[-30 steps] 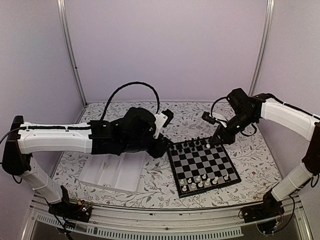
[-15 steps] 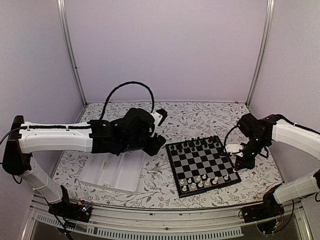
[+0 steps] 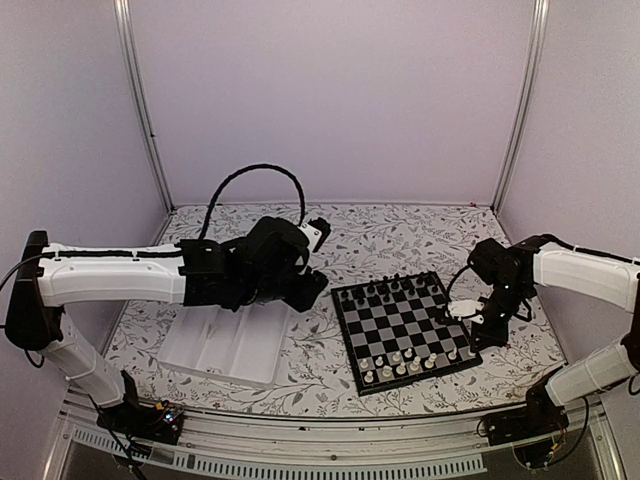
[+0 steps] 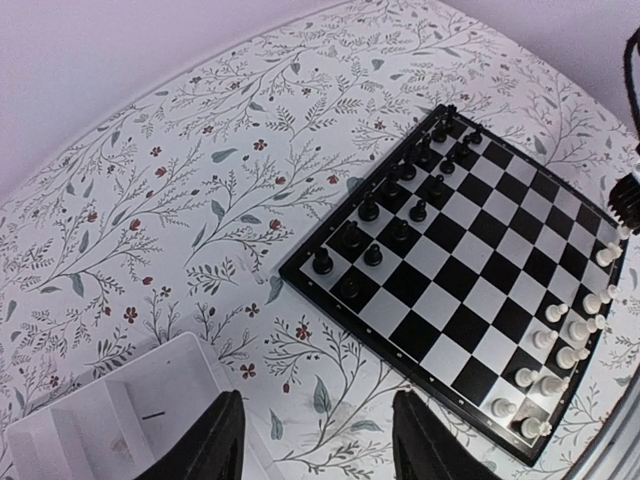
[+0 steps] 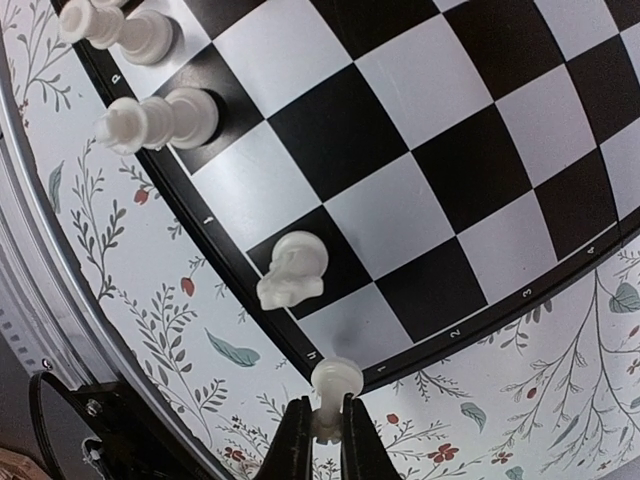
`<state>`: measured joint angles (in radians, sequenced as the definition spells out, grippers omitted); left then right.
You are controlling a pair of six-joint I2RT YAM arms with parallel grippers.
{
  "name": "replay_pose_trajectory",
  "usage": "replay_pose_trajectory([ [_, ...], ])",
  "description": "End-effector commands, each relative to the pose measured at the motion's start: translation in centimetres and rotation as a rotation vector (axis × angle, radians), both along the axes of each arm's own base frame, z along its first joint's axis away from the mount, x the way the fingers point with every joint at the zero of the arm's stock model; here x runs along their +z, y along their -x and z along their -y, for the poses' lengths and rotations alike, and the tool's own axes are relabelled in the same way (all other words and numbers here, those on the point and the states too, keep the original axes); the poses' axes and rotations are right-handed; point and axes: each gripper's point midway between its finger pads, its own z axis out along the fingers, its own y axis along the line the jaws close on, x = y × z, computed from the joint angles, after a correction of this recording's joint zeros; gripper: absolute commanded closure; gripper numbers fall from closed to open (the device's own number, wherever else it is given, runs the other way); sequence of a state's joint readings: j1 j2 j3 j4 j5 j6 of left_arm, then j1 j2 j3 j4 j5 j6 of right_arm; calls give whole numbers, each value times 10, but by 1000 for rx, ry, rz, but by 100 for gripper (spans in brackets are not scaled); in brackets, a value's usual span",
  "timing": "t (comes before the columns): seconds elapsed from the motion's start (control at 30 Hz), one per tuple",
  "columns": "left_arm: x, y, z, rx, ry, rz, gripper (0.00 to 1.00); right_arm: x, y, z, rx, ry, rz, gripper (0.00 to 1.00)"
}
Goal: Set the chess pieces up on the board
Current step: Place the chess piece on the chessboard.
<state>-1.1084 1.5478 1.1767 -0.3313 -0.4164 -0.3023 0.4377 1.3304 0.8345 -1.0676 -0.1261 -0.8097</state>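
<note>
The board (image 3: 405,328) lies right of centre, also seen as the board (image 4: 470,280) in the left wrist view. Black chess pieces (image 4: 400,200) fill its far rows and white ones (image 4: 560,340) its near rows. My right gripper (image 5: 322,420) is shut on a white rook (image 5: 335,380), held just above the board's near right corner (image 5: 345,335). A white knight (image 5: 292,270) stands on the square beside that corner. In the top view the right gripper (image 3: 483,332) hangs at the board's right edge. My left gripper (image 4: 318,420) is open and empty, left of the board.
A white compartment tray (image 3: 225,345) sits left of the board, under the left arm; its corner (image 4: 110,430) shows by my left finger. More white pieces (image 5: 150,118) stand along the near row. A metal rail (image 3: 330,440) runs along the table's front edge.
My right arm has swung from the board's far right corner to its near right side and come down low, carrying the rook. The left gripper drew back slightly.
</note>
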Motion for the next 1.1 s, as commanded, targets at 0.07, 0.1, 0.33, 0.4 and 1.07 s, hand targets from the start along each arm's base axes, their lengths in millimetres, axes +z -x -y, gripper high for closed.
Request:
replay_pose_trajectory([
  [0.07, -7, -6, -10, 36, -18, -9, 47, -7, -8, -5, -5, -13, 8, 94],
  [0.1, -7, -6, -10, 36, -17, -10, 47, -8, -9, -5, -7, -14, 7, 94],
  [0.33, -13, -6, -11, 39, -25, -22, 48, -14, -8, -7, -8, -17, -15, 91],
  [0.4, -15, -5, -12, 39, -27, -25, 48, -15, -8, -7, -9, -17, -17, 89],
  [1.07, -98, 2, -176, 490, -205, -415, 57, 57, -49, -48, -44, -229, 138, 61],
])
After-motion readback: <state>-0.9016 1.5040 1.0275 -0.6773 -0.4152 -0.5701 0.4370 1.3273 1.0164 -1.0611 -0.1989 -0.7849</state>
